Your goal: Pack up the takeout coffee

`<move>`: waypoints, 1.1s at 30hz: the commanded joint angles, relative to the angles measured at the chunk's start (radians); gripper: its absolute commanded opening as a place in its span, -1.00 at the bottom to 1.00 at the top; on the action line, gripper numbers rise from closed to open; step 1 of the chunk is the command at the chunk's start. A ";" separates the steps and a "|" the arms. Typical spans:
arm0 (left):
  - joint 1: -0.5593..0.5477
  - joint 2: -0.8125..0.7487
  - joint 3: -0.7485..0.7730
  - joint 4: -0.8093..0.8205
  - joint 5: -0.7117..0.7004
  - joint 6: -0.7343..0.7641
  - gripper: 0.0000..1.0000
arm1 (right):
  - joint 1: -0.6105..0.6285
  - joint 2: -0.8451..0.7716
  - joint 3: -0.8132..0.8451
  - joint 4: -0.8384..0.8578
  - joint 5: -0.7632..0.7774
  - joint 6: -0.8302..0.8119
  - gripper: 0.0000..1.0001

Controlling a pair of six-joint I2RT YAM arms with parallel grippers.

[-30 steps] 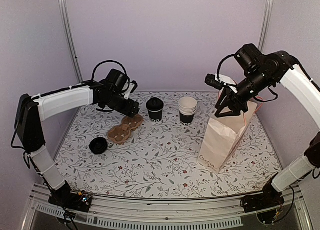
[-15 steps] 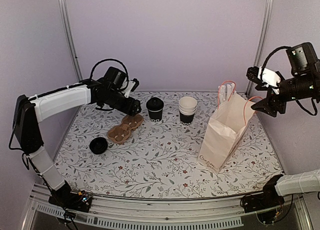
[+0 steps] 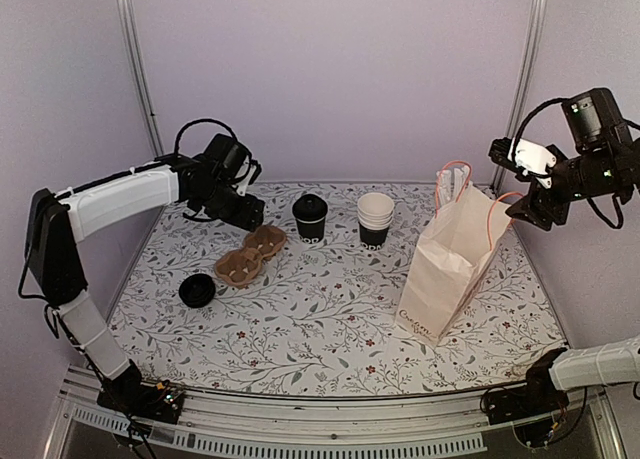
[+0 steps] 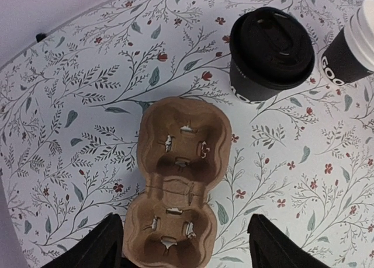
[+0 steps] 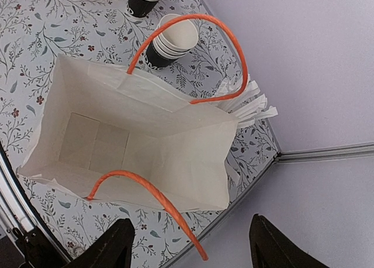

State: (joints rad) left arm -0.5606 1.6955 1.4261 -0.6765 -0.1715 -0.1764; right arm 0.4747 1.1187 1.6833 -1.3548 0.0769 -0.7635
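Note:
The takeout coffee (image 3: 310, 219), a small dark paper cup with a black lid, stands at the back middle of the table; it shows at the top right of the left wrist view (image 4: 270, 52). My left gripper (image 3: 245, 215) hovers open to its left, over a brown cardboard cup carrier (image 4: 178, 186), with nothing between its fingers (image 4: 102, 244). A white paper bag (image 3: 455, 259) with orange handles stands open at the right, its inside bare (image 5: 140, 145). My right gripper (image 3: 530, 211) hangs open above the bag's far right edge, holding nothing (image 5: 190, 244).
A stack of nested lidless cups (image 3: 375, 217) stands right of the coffee. A loose black lid (image 3: 197, 290) lies at the front left of the carrier (image 3: 252, 256). Pale sticks (image 5: 251, 101) poke out behind the bag. Walls enclose the table on three sides.
My right gripper has let go of the bag's top, opened, and pulled up and away to the right. The left gripper has drifted slightly left and back above the carrier.

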 commanded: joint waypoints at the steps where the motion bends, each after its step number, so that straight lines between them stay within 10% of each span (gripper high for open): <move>1: 0.057 0.048 -0.006 -0.097 -0.004 0.010 0.39 | -0.004 -0.041 -0.027 0.041 -0.020 0.041 0.41; 33: 0.107 0.349 0.152 -0.135 0.164 0.149 -0.21 | -0.005 -0.089 -0.057 0.057 -0.174 0.059 0.42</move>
State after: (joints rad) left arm -0.4458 2.0197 1.5517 -0.8036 -0.0254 -0.0330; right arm 0.4747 1.0348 1.6413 -1.3083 -0.0830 -0.7170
